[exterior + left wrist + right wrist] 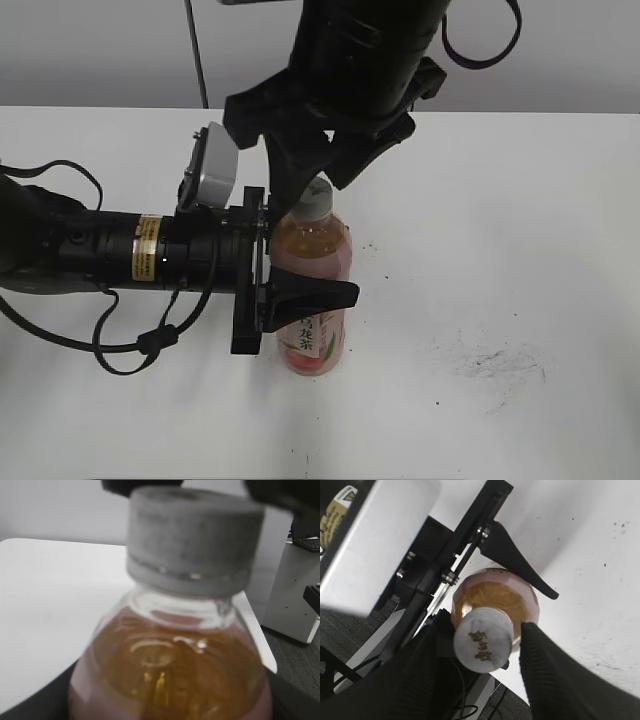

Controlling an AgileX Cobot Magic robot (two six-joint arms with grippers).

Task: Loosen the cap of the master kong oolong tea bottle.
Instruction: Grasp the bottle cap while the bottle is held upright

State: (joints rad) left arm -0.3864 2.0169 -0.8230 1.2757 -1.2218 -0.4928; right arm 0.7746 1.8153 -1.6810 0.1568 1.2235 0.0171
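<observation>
The master kong oolong tea bottle (318, 252) stands upright on the white table, with pinkish-amber tea and a pink label. My left gripper (300, 296) is shut on the bottle's body from the left; one of its black fingers shows in the right wrist view (520, 562). The white-grey cap (314, 201) sits on the neck and fills the top of the left wrist view (192, 540) above the bottle's shoulder (170, 670). My right gripper (480, 630) hangs over the cap (482, 639), a finger on each side. A small gap shows at the right finger, but the gripper is shut on the cap.
The white table (500, 220) has dark scuff marks (495, 360) at the right. The left arm's black body and cables (100, 250) lie across the left side. The table's far edge meets a grey wall.
</observation>
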